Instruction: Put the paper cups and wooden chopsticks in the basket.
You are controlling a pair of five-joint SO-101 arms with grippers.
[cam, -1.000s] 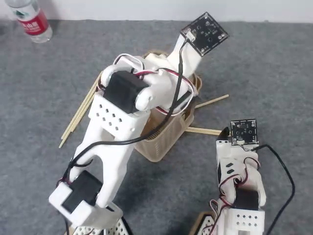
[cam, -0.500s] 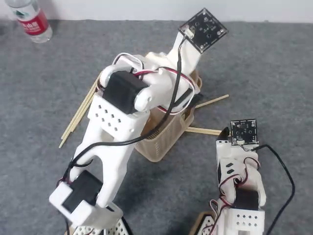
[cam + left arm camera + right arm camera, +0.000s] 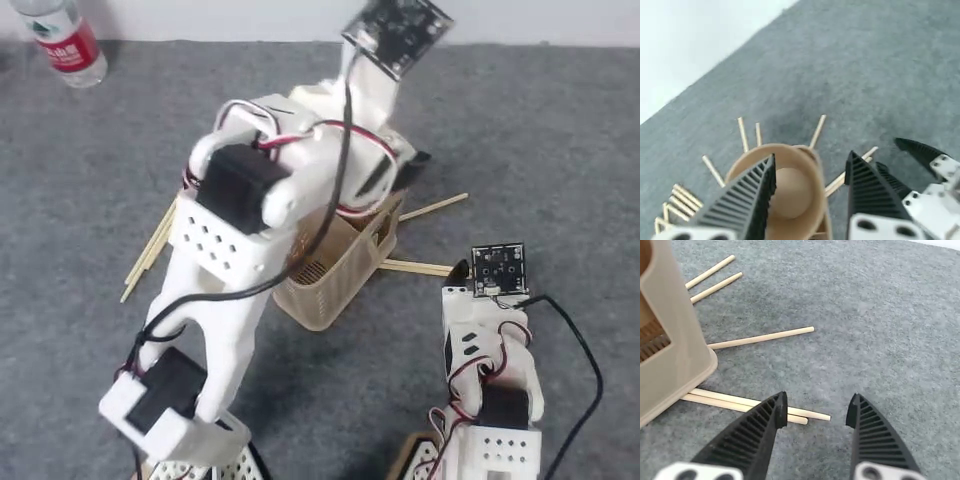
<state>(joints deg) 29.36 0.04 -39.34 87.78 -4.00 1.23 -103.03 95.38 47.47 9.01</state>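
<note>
From above, the beige slatted plastic basket [image 3: 325, 290] sits under my left arm, with pale wooden chopsticks [image 3: 150, 240] strewn around it. My left gripper [image 3: 812, 160] gapes, released, over the brown paper cup [image 3: 790, 192], apparently nested in the basket. My right gripper [image 3: 819, 397] hangs spread above two chopsticks, likely my next pick.

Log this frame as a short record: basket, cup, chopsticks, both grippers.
basket: upright on the carpet
cup: below the left gripper, not gripped
chopsticks: several loose on the carpet around the basket
left gripper: open
right gripper: open, low over two chopsticks beside the basket
bottle: far corner
</note>
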